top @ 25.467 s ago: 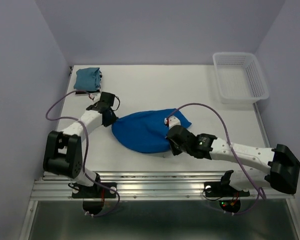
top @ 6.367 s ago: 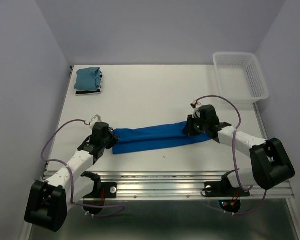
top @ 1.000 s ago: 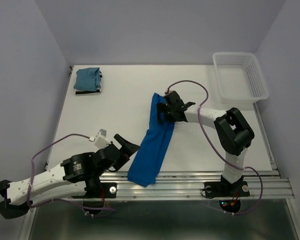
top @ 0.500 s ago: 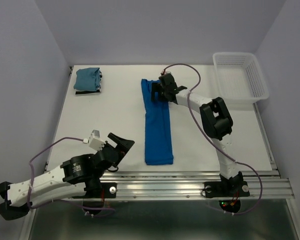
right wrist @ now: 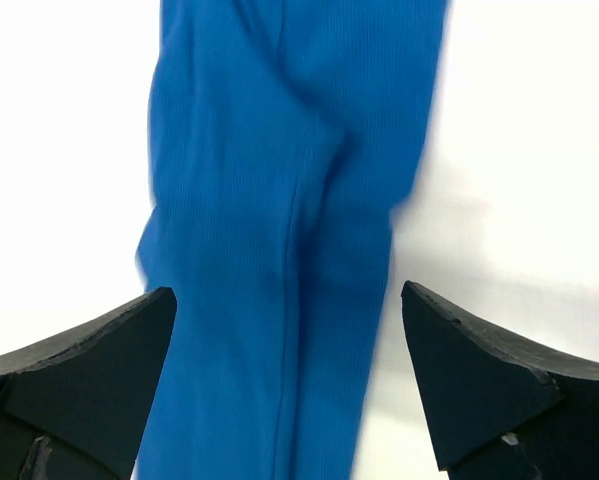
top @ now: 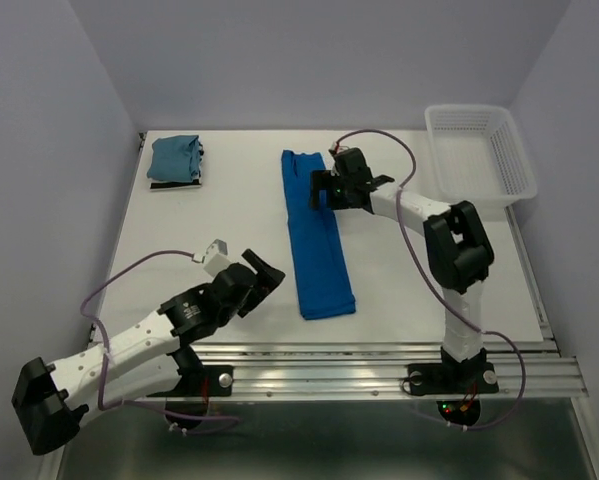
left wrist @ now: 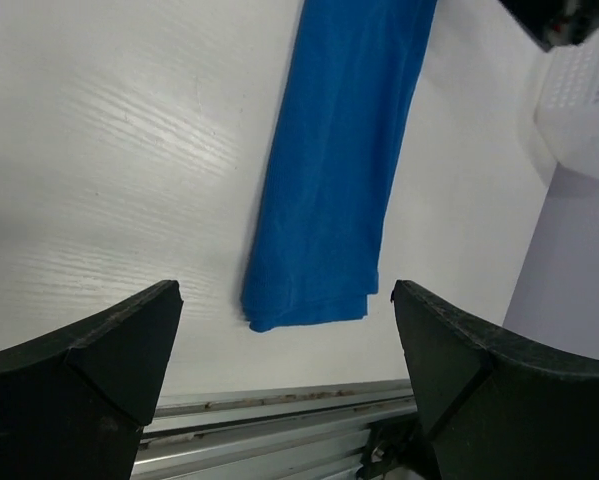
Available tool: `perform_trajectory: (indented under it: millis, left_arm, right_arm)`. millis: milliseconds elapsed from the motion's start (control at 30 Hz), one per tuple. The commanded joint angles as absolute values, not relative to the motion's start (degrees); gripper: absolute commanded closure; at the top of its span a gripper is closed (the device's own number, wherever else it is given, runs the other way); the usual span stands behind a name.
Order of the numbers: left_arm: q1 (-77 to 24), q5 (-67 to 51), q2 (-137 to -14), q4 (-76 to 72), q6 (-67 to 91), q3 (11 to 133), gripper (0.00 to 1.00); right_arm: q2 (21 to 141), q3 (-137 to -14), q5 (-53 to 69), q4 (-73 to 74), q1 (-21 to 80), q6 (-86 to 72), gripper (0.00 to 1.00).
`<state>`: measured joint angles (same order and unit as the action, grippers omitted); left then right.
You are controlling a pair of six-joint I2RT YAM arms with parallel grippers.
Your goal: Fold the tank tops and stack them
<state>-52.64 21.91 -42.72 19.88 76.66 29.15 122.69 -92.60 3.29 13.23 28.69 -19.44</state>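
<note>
Down the middle of the desk, the royal blue tank top lies as a long narrow strip running far to near. Right fingers are spread wide above its far part, holding nothing. Left fingers are likewise open and empty, just left of the near end. Judged next: end-over-end fold. Each short end should be pinched through all layers, with edges kept aligned, before transfer onto the teal tank top at far left.

The long top lies centrally, the folded stack back left, the basket back right.
</note>
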Motion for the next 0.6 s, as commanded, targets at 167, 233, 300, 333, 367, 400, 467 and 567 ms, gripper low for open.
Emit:
perform_trajectory:
  millis: [167,233,300,333,367,400,467,567]
  left_arm:
    - [-51.50,1.50,-58.17,6.68,63.55,28.39,0.01]
    - [-51.94,-2.52,-60.72,3.53,63.02,27.61,0.01]
    - [-52.64,-5.09,-61.96,-0.78,62.84,26.37,0.01]
    - [-52.82,-6.49,-62.92,-1.57,63.02,25.58,0.01]
    - [-53.00,-6.68,-63.28,-1.58,63.37,25.40,0.01]
    - [-53.61,-6.77,-63.80,-1.58,63.80,24.97,0.01]
    - [-54.49,-6.42,-64.42,-2.11,64.86,24.52,0.02]
    - [-55.46,-6.77,-66.78,-2.90,65.57,24.34,0.11]
  right_arm:
    - [90.81,-57.34,6.85,3.69,29.09,-30.93,0.00]
    - [84.75,-49.86,8.86,4.83,29.09,-32.60,0.00]
    - [81.32,-43.72,11.41,6.58,29.09,-33.39,0.00]
    - [78.17,-41.68,14.47,6.85,29.09,-34.36,0.00]
    - [76.74,-39.66,16.24,6.94,29.09,-34.89,0.00]
    - [74.47,-36.16,19.65,6.51,29.09,-36.11,0.00]
    - [73.13,-33.59,22.22,6.42,29.09,-37.09,0.00]
    - [72.34,-30.42,24.60,6.85,29.62,-37.70,0.01]
